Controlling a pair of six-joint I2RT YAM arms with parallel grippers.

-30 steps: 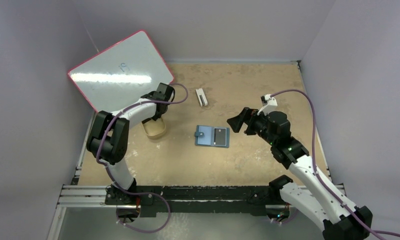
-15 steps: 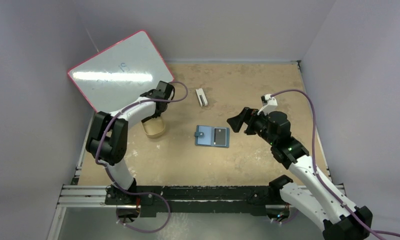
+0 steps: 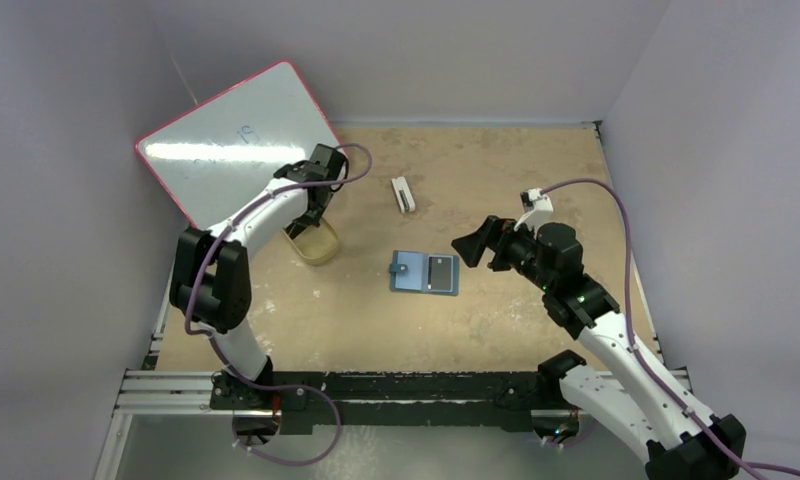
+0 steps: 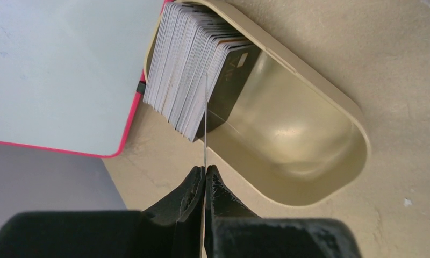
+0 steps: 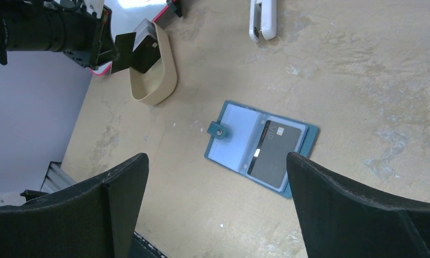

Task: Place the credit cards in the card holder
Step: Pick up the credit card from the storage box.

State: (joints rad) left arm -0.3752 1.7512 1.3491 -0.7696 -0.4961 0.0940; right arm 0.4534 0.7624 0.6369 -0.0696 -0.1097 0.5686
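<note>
The teal card holder (image 3: pixel 412 272) (image 5: pixel 235 141) lies open mid-table with one grey credit card (image 3: pixel 440 271) (image 5: pixel 276 151) in its right pocket. A stack of credit cards (image 4: pixel 183 59) (image 5: pixel 143 38) stands on edge in the tan tray (image 3: pixel 323 250) (image 4: pixel 331 91). My left gripper (image 3: pixel 307 221) (image 4: pixel 205 170) is above the tray's far end, shut on a single card (image 4: pixel 206 118) seen edge-on, which rises beside the stack. Just right of the holder, my right gripper (image 3: pixel 473 246) (image 5: pixel 215 157) hovers open with nothing between its fingers.
A red-edged whiteboard (image 3: pixel 236 140) (image 4: pixel 57 70) leans at the back left, close behind the tray. A small white oblong block (image 3: pixel 403 194) (image 5: pixel 263 19) lies behind the holder. Grey walls enclose the table on three sides.
My left jaws have closed onto one card, and the left wrist has shifted a little toward the back. The right arm and the card holder have not moved.
</note>
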